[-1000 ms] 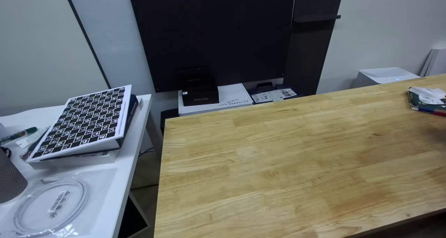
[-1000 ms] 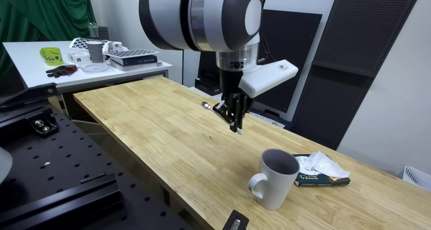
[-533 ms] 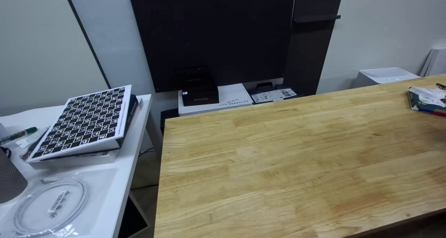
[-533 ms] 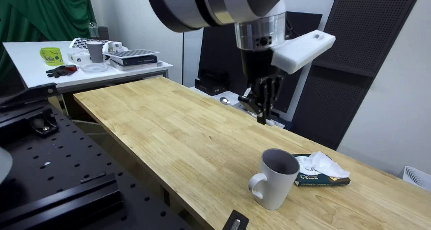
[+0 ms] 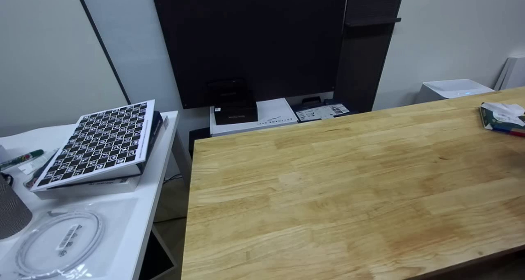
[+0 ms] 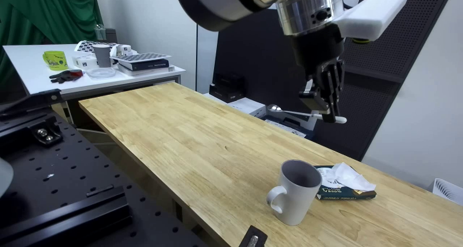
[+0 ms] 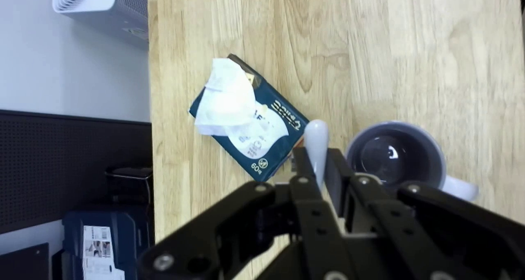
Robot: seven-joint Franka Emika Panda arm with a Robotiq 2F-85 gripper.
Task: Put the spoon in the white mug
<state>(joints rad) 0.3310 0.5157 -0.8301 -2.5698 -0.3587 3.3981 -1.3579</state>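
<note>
Wooden table [image 6: 188, 138] below; end effector [image 7: 320, 160] clenched crosswise on spoon [image 6: 300, 113], ends jutting both sides.

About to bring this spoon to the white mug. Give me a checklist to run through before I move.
1. Spoon held: ok, end effector shut on its handle.
2. White mug upright: ok, standing on the table.
3. Spoon pointing bowl-down: not ok, nearly level.
4. Spoon lined up with mug: not ok, handle shows beside it in the wrist view.
5. Mug dry inside: cannot tell, it looks dark and glossy.
</note>
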